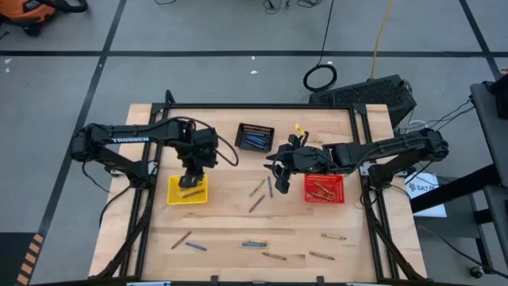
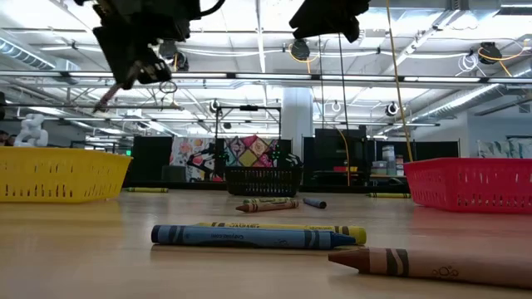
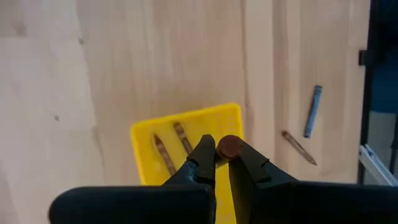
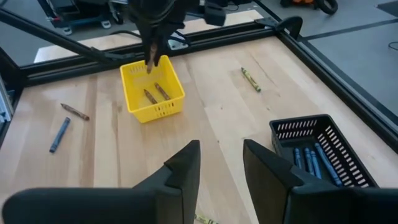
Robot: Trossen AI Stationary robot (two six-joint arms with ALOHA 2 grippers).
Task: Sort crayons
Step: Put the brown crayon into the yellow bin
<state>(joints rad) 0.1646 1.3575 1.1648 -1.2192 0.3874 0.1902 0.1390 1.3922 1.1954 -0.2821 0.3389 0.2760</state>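
Left end effector (image 3: 222, 151) pinches brown crayon (image 3: 229, 147) above yellow basket (image 3: 146, 129).

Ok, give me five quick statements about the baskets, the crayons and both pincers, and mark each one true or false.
1. The left pincer is shut on a brown crayon above the yellow basket. True.
2. The yellow basket is empty. False: two brown crayons lie in it.
3. The right pincer is open and holds nothing. True.
4. The black basket holds yellow crayons. False: it holds blue crayons.
5. Every crayon is already in a basket. False: several loose crayons lie on the table.
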